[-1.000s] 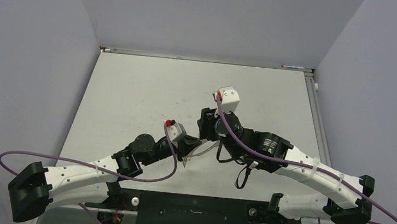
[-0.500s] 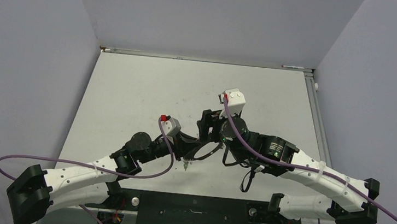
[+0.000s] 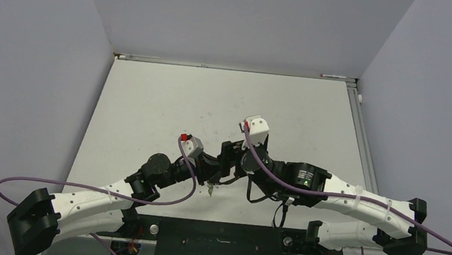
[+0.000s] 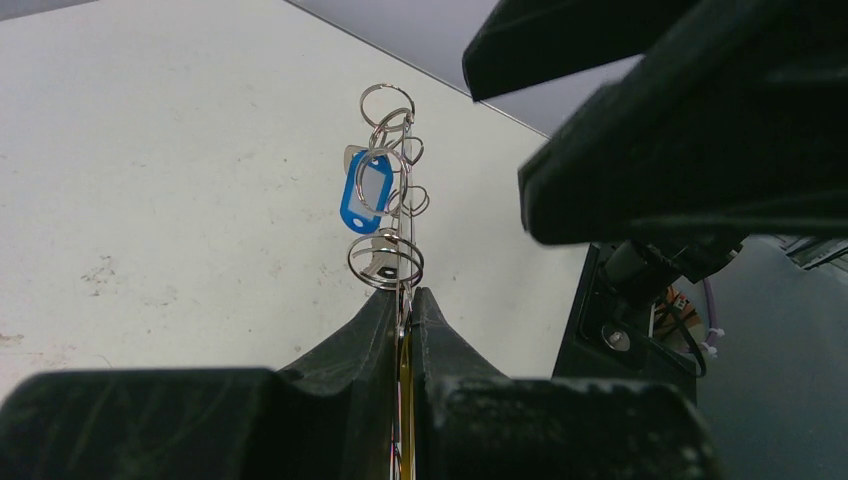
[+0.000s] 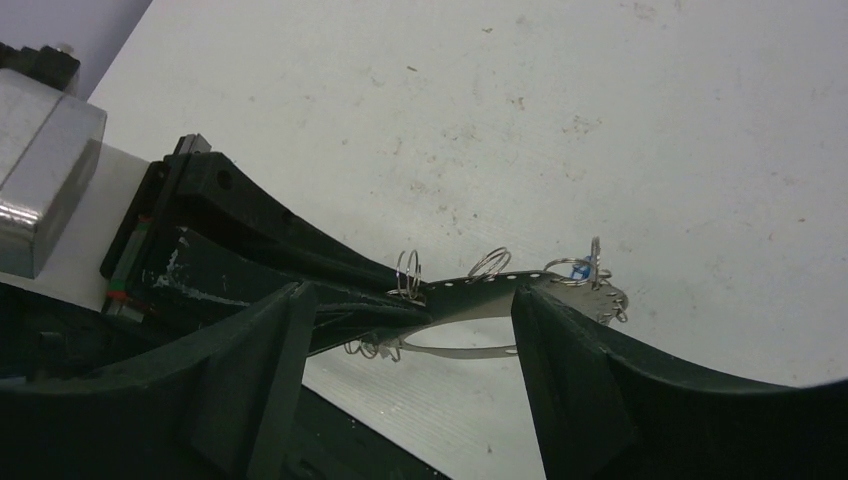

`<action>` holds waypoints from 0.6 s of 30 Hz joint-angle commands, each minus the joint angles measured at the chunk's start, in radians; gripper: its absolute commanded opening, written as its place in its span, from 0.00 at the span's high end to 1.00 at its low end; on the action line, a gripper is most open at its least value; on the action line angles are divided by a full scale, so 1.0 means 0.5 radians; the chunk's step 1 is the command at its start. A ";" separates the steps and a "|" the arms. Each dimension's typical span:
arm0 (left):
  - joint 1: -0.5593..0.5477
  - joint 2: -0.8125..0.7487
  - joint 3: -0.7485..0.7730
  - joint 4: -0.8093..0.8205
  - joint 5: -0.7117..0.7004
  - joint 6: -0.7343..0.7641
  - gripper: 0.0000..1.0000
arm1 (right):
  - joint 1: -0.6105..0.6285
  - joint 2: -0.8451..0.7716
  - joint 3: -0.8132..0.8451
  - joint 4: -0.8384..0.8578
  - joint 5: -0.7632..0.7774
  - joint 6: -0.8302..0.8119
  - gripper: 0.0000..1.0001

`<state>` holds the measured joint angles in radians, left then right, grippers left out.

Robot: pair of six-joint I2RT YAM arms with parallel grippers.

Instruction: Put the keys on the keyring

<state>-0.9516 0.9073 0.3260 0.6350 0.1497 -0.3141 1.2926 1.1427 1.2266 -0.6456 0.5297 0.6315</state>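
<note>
The keyring (image 5: 500, 283) is a silvery loop of flat perforated strip with several small split rings on it. My left gripper (image 4: 405, 295) is shut on one end of it and holds it above the table. It shows edge-on in the left wrist view (image 4: 404, 245). A blue-headed key tag (image 4: 364, 192) hangs at its far end and also shows in the right wrist view (image 5: 578, 269). A yellow sliver shows between the left fingers. My right gripper (image 5: 410, 298) is open, its fingers on either side of the loop. No other coloured keys are in view.
Both grippers meet over the near middle of the white table (image 3: 169, 103), left gripper (image 3: 211, 175) and right gripper (image 3: 225, 162) close together. The black mounting rail (image 3: 219, 236) runs along the near edge. Grey walls enclose the table.
My right gripper has moved nearer, closing in around the keyring held by the left gripper. The left gripper has shifted slightly left and stayed shut.
</note>
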 commanded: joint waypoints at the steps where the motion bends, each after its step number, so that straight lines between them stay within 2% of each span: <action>1: 0.012 -0.032 0.020 0.227 0.011 -0.061 1.00 | 0.078 0.049 -0.056 0.068 -0.032 0.056 0.30; 5: 0.013 -0.035 0.023 0.231 0.032 -0.088 1.00 | 0.139 0.097 -0.066 0.080 0.029 0.065 0.46; 10: 0.013 -0.040 0.026 0.222 0.038 -0.095 1.00 | 0.158 0.137 -0.057 0.094 0.056 0.051 0.60; 18: 0.013 -0.049 0.028 0.230 0.080 -0.108 1.00 | 0.159 0.198 -0.022 0.057 0.158 0.042 0.62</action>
<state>-0.9516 0.9070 0.3256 0.6476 0.1616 -0.3500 1.3689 1.2278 1.1915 -0.6392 0.5484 0.6502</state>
